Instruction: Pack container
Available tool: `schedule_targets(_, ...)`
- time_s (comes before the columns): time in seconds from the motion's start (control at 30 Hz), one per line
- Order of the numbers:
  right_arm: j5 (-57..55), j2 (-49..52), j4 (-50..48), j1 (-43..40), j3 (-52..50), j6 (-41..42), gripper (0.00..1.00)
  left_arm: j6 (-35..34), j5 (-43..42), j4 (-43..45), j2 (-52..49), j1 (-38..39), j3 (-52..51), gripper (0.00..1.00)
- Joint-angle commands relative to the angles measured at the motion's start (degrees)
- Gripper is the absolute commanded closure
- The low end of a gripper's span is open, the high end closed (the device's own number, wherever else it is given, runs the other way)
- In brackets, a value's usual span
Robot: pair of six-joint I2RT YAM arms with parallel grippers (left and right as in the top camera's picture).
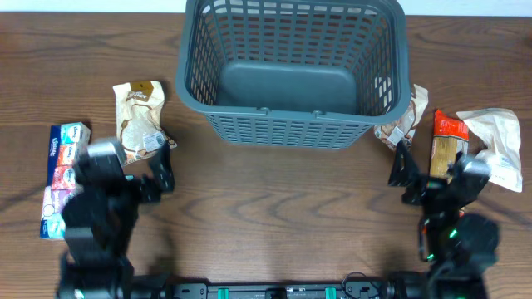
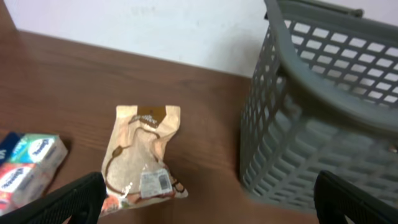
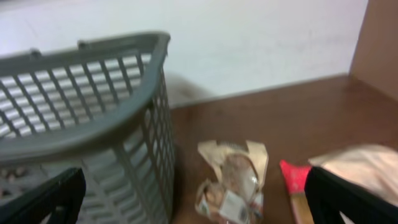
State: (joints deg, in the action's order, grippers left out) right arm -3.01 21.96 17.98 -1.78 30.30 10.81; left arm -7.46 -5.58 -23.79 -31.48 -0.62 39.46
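Observation:
The dark grey lattice basket [image 1: 287, 129] stands at the back centre of the table with nothing in it. It also shows in the left wrist view [image 2: 323, 93] and the right wrist view [image 3: 93, 74]. A beige snack packet [image 1: 140, 116] lies to its left, also in the left wrist view [image 2: 140, 152]. Another beige packet [image 1: 405, 116] lies at its right corner, also in the right wrist view [image 3: 233, 180]. My left gripper [image 1: 150, 178] [image 2: 211, 205] is open and empty, in front of the left packet. My right gripper [image 1: 428, 178] [image 3: 193, 199] is open and empty, in front of the right packet.
A stack of blue and red tissue packs [image 1: 65, 178] [image 2: 28, 165] lies at the far left. A red and tan packet [image 1: 447, 145] [image 3: 293, 180] and a white bag [image 1: 497, 145] [image 3: 354, 162] lie at the far right. A pale wall runs behind the table.

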Motion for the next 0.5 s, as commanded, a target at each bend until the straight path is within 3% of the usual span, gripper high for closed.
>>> schedule_targets(0.0, 6.34, 11.82, 6.34, -2.03, 14.45, -6.78, 0.01, 0.33, 0.13, -4.81, -12.28, 0.17, 11.37, 0.01)
schedule_targets(0.13, 7.78, 28.22, 22.80, -4.90, 35.01, -10.78, 0.01, 0.35, 0.15, -15.54, -25.49, 0.17, 25.16, 0.01)
schedule_targets(0.3, 13.57, 46.23, 40.28, -8.00, 60.06, -11.13, 0.01, 0.33, -0.07, -24.04, -34.95, 0.17, 35.08, 0.01)
schedule_targets(0.37, 15.08, 51.34, 44.04, -8.00, 68.35, -11.10, 0.01, 0.33, -0.09, -25.27, -36.41, 0.17, 36.26, 0.01)
schedule_targets(0.47, 13.94, 55.84, 42.29, -8.20, 74.44, -11.04, 0.02, 0.33, -0.07, -25.35, -36.72, 0.17, 36.28, 0.01)
